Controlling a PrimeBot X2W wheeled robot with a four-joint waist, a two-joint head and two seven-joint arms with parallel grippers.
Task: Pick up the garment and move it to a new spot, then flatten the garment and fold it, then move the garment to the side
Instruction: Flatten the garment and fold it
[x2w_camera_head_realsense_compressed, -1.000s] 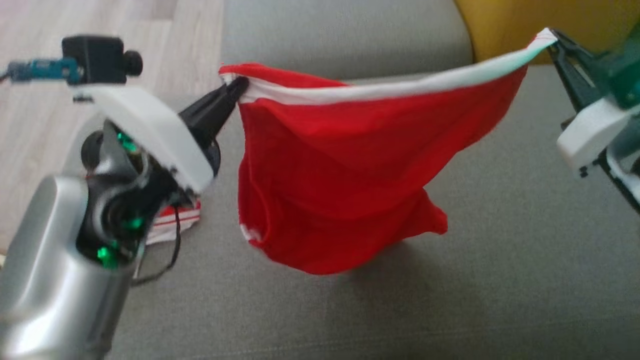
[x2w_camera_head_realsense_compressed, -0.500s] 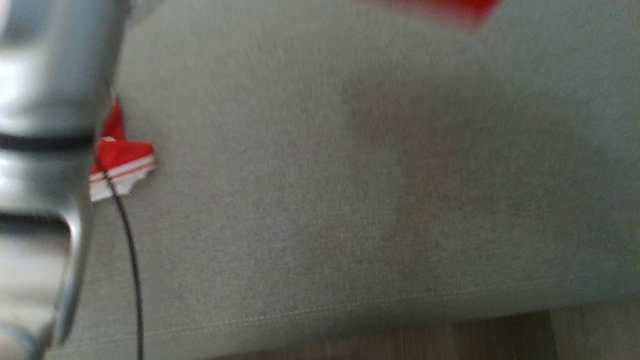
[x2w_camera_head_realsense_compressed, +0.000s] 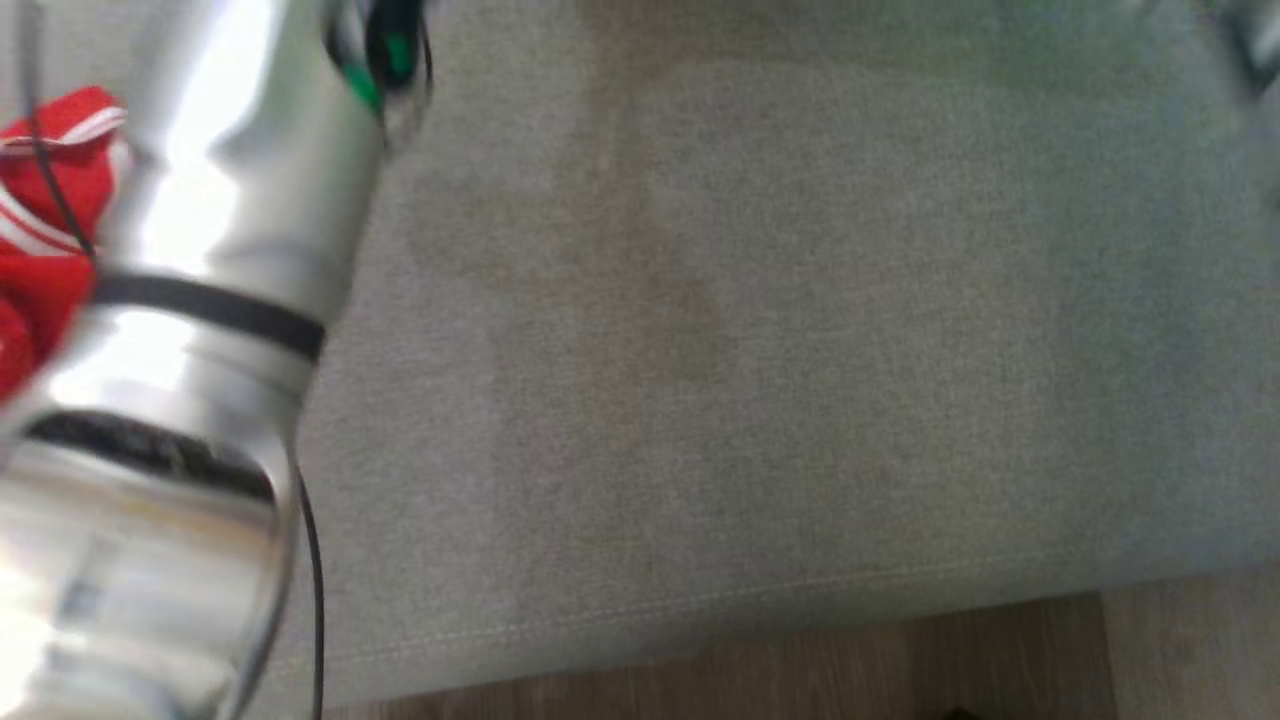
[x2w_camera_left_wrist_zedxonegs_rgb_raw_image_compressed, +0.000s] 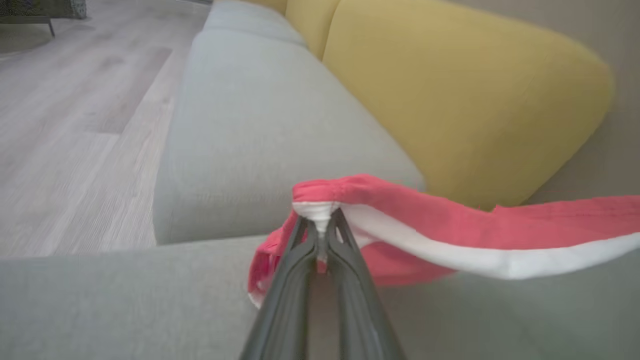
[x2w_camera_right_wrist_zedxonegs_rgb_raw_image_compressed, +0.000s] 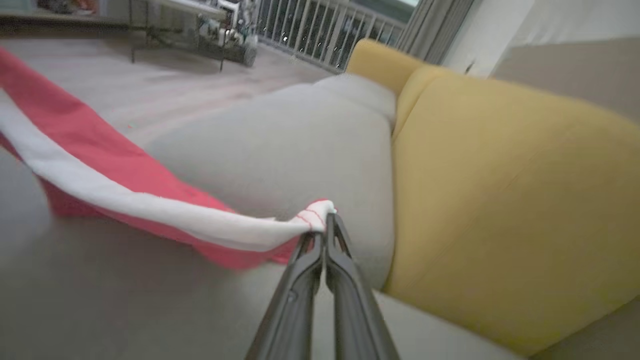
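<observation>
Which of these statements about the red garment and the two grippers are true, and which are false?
1. The left gripper is shut on the garment's white band. True.
2. The right gripper is open and empty. False: it is shut on one end of the white band.
3. The garment lies folded flat. False: it is stretched between both grippers.
4. The sofa's back cushion is yellow. True.
</observation>
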